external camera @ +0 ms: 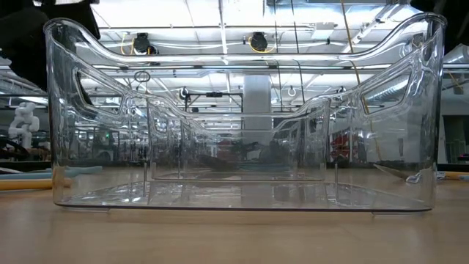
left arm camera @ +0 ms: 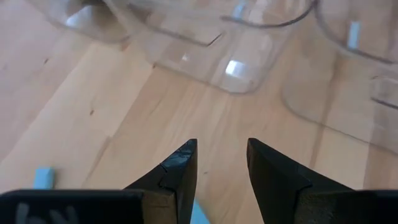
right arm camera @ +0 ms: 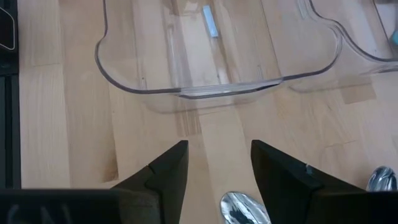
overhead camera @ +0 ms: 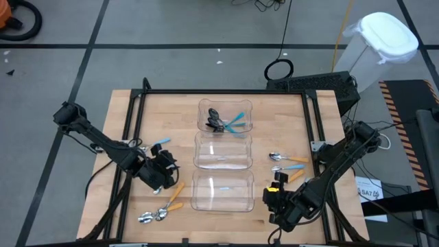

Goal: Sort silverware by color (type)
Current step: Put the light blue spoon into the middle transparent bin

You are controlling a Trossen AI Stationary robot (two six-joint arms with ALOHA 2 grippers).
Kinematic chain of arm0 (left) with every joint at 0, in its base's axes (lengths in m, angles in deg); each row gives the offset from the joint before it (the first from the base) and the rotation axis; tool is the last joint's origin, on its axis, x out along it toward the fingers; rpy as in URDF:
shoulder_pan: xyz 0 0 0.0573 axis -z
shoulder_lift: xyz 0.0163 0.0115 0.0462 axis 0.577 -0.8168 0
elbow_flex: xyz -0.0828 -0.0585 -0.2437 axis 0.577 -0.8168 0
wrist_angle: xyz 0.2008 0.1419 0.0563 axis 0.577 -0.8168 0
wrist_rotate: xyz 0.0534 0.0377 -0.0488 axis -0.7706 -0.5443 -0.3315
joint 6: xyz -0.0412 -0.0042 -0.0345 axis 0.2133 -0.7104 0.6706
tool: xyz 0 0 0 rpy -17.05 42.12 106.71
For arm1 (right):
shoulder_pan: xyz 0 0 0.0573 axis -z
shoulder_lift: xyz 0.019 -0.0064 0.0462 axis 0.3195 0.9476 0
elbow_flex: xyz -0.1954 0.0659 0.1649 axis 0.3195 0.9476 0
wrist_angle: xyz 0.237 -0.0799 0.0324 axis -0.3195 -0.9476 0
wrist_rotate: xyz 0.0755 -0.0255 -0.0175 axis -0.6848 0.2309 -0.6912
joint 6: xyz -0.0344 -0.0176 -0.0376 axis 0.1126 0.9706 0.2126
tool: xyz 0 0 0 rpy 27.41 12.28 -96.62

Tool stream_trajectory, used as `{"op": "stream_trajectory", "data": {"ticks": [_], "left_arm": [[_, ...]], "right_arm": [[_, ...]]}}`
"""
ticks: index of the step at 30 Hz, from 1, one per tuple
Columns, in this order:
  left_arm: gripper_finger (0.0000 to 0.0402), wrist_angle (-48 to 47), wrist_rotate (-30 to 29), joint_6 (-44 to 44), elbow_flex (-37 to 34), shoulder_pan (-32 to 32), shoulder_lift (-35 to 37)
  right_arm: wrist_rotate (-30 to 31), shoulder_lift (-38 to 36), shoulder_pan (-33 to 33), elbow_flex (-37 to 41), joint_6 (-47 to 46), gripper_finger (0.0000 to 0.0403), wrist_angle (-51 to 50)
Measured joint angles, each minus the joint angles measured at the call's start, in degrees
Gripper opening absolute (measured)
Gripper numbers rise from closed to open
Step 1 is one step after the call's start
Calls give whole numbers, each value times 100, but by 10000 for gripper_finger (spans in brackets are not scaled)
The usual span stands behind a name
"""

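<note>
Three clear bins stand in a column at mid-table. The far bin (overhead camera: 225,104) holds dark-bowled spoons (overhead camera: 221,123) with light-blue handles. The near bin (overhead camera: 223,206) holds a small light-blue piece (right arm camera: 210,22). Silver spoons with orange handles (overhead camera: 161,209) lie at the near left, and a blue-handled one (overhead camera: 161,142) lies farther back. More spoons (overhead camera: 285,162) lie right of the bins. My left gripper (overhead camera: 161,177) hangs open left of the near bin. My right gripper (overhead camera: 274,197) hangs open over a silver spoon bowl (right arm camera: 244,208). My left gripper has a light-blue bit (left arm camera: 198,214) showing far back between its fingers. That bit does not touch them but lies on the table below. My right gripper touches nothing.
Bare wood lies between each gripper and the bins. A black frame (overhead camera: 219,92) runs around the tabletop. A second silver bowl (right arm camera: 380,179) lies beside my right gripper. In the low view the near bin (external camera: 242,117) fills the picture, with an orange handle (external camera: 29,183) beside it.
</note>
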Motion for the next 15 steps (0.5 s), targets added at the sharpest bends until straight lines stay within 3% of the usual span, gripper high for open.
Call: {"op": "stream_trajectory", "data": {"ticks": [8, 15], "left_arm": [[141, -558, 228, 1463, 0, 0, 0], [141, -704, 297, 1804, 0, 0, 0]], "right_arm": [[9, 0, 0, 0, 0, 171, 4], [23, 0, 0, 0, 11, 171, 4]]}}
